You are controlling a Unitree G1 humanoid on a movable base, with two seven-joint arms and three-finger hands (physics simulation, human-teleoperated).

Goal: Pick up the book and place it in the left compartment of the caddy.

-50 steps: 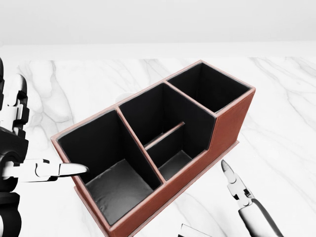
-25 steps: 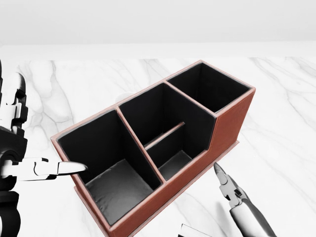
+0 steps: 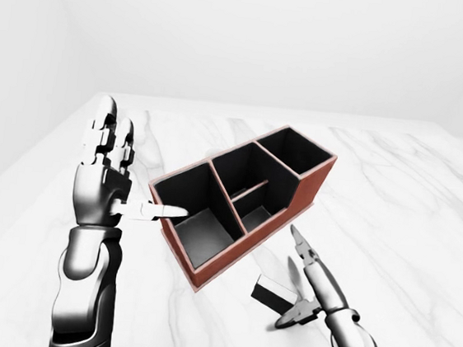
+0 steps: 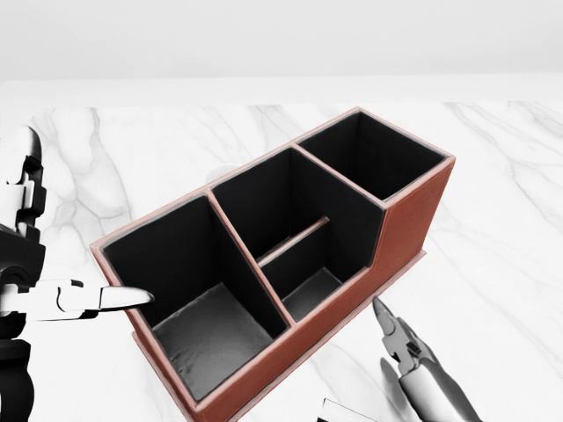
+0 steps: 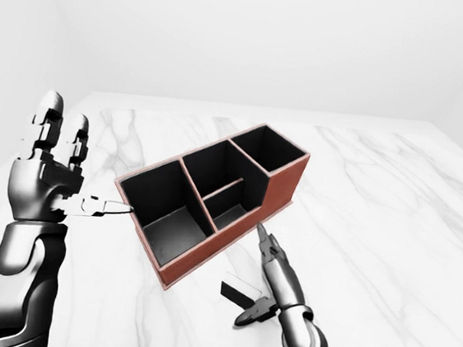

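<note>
The caddy (image 3: 311,184) is a red-brown box with black compartments, standing slantwise on the marble top. Its big left compartment (image 4: 209,338) holds nothing. The book (image 3: 271,291), a small dark flat thing, lies on the marble below the caddy's long red side; only its corner (image 4: 339,411) shows in the head view. My right hand (image 3: 295,281) is open just right of the book, long fingers (image 3: 309,257) above it and thumb below, not closed on it. My left hand (image 3: 135,170) is open and raised, its thumb pointing at the caddy's left end.
The white marble top (image 3: 394,199) spreads wide to the right of and above the caddy. Its left edge (image 3: 47,158) runs close to my left arm. Plain white walls lie beyond.
In the head view my right hand has slid left and down, nearer the book's corner. My left hand has drifted slightly left and higher. The caddy has not moved.
</note>
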